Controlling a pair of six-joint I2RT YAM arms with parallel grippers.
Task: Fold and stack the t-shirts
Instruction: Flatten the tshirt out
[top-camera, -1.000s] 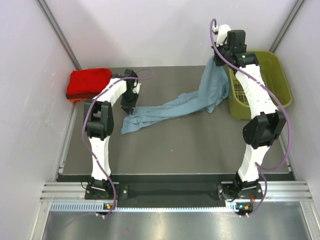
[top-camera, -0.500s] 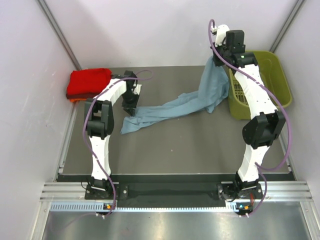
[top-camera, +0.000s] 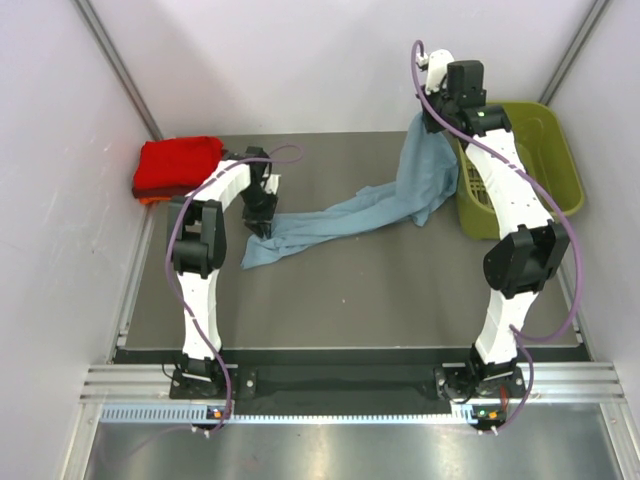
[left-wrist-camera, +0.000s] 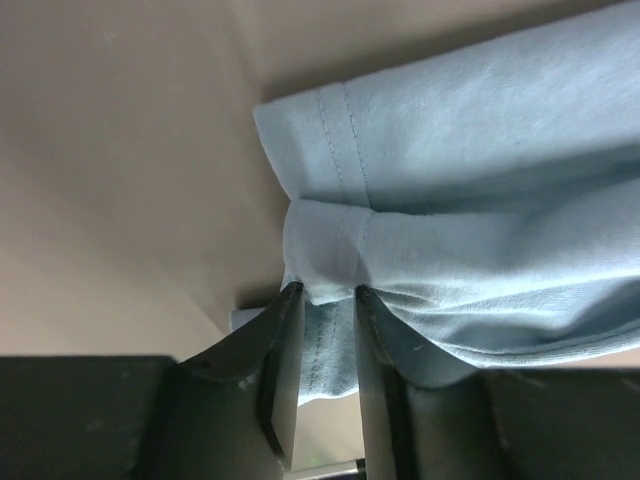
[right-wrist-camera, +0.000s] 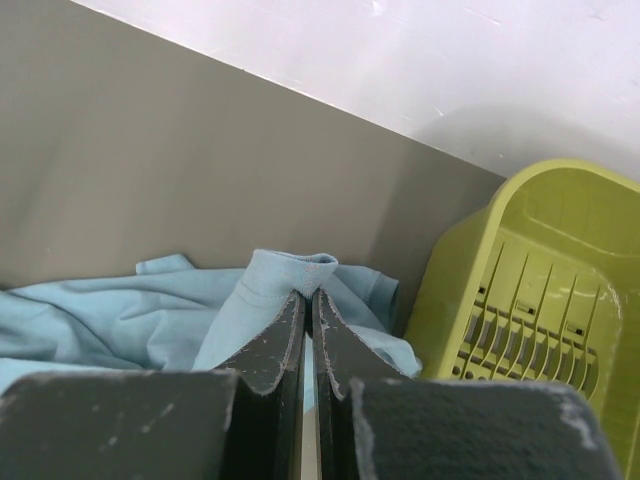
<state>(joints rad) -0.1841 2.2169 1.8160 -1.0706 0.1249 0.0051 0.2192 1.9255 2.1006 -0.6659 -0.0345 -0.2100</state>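
A dusty grey-blue t-shirt (top-camera: 340, 215) lies stretched in a rope across the table, from low on the left up to the back right. My left gripper (top-camera: 262, 226) sits down on its left end. In the left wrist view its jaws (left-wrist-camera: 327, 292) stand partly open astride a stitched hem of the shirt (left-wrist-camera: 480, 200). My right gripper (top-camera: 433, 113) is raised by the back wall, shut on a seam of the shirt (right-wrist-camera: 311, 268), and the cloth hangs from it. Folded bright red t-shirts (top-camera: 178, 163) are stacked at the back left, with an orange edge (top-camera: 148, 201) under them.
An olive-green plastic basket (top-camera: 545, 135) stands at the back right, just beside the hanging cloth and the right arm; the right wrist view shows its slotted wall (right-wrist-camera: 540, 300). White walls close the table on three sides.
The left gripper has shifted a little toward the shirt's end, its jaws widening and then narrowing again. The right gripper has stayed nearly still with the cloth.
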